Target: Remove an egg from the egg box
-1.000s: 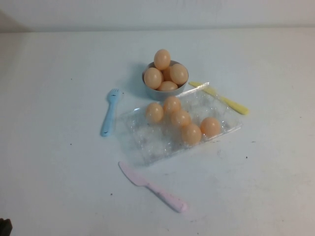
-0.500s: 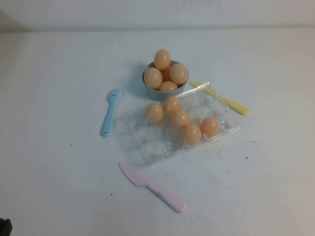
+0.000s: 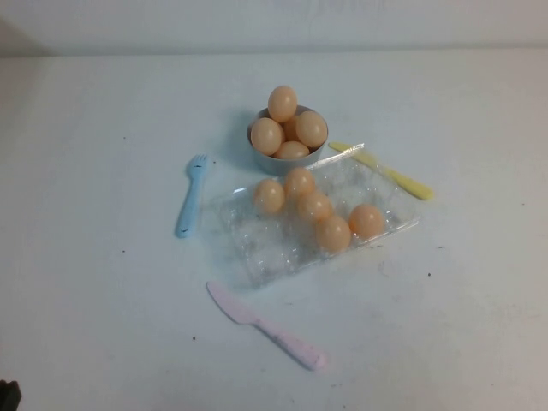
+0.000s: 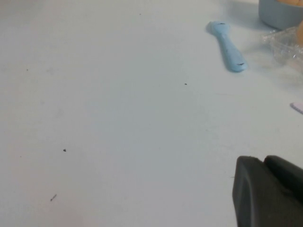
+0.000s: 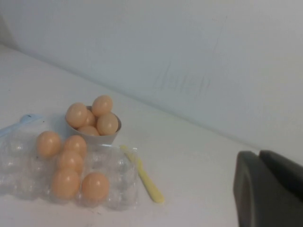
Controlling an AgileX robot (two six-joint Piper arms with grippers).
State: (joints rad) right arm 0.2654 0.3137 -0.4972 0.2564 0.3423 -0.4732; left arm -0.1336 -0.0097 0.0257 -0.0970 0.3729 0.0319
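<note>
A white desk [image 3: 103,325] seen from above holds a clear, crinkly plastic egg box [image 3: 257,248] near its middle, lying at a slant. Five smooth peach-orange eggs sit in its cup wells, all on its far and right part; the near-left wells hold nothing. One egg [image 3: 366,220] sits at the box's right end, just beside another to its left. Just beyond the box stands a round grey-blue bowl [image 3: 267,157] heaped with more eggs of the same look. A light blue plastic fork [image 3: 189,196] lies left of the box, a yellow plastic knife [image 3: 385,170] lies right of the bowl, and a pink plastic knife [image 3: 265,325] lies on the near side.

The left gripper [image 4: 270,191] hangs low over bare desk, well left of the fork; it is together. The right gripper [image 5: 269,188] is together, holding nothing, well to the right of the box and bowl.
</note>
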